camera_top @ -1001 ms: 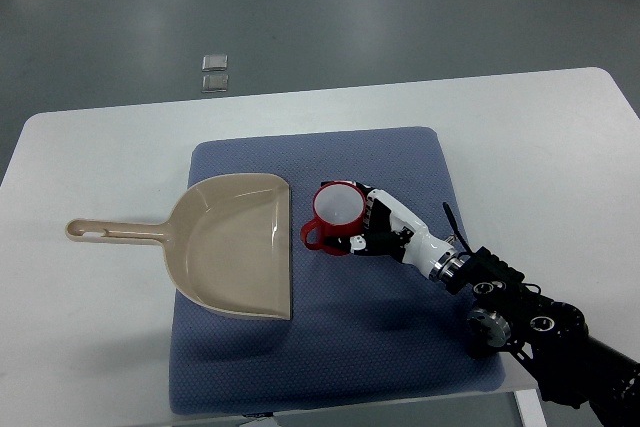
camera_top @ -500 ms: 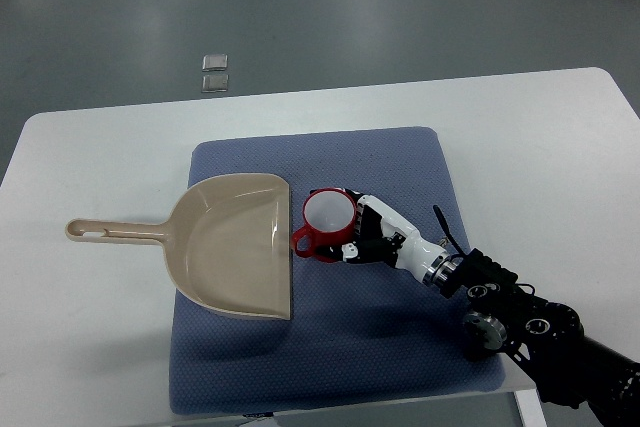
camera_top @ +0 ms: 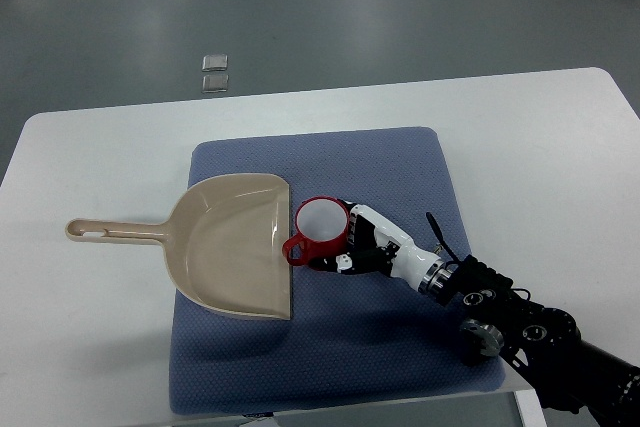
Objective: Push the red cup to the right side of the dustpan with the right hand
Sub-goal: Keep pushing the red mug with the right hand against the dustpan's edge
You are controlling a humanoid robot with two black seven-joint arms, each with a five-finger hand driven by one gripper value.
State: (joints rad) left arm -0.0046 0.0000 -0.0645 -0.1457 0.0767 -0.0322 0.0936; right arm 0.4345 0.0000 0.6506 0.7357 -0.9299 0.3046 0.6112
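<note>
On the blue mat [camera_top: 380,347] covering the white worktop [camera_top: 100,347], the red cup [camera_top: 318,230] stands upright, touching the right edge of the beige dustpan [camera_top: 232,247], with the right hand [camera_top: 362,245] pressed against the cup's right side, fingers loosely curled, gripping nothing.

The dustpan [camera_top: 232,247] looks like smooth beige plastic with a slight sheen. The cup [camera_top: 318,229] is glossy red outside and white within. The mat [camera_top: 400,162] is matt blue cloth with a fine weave. The worktop [camera_top: 100,157] is smooth matt white. The robot hand [camera_top: 365,247] is glossy white and black plastic.
</note>
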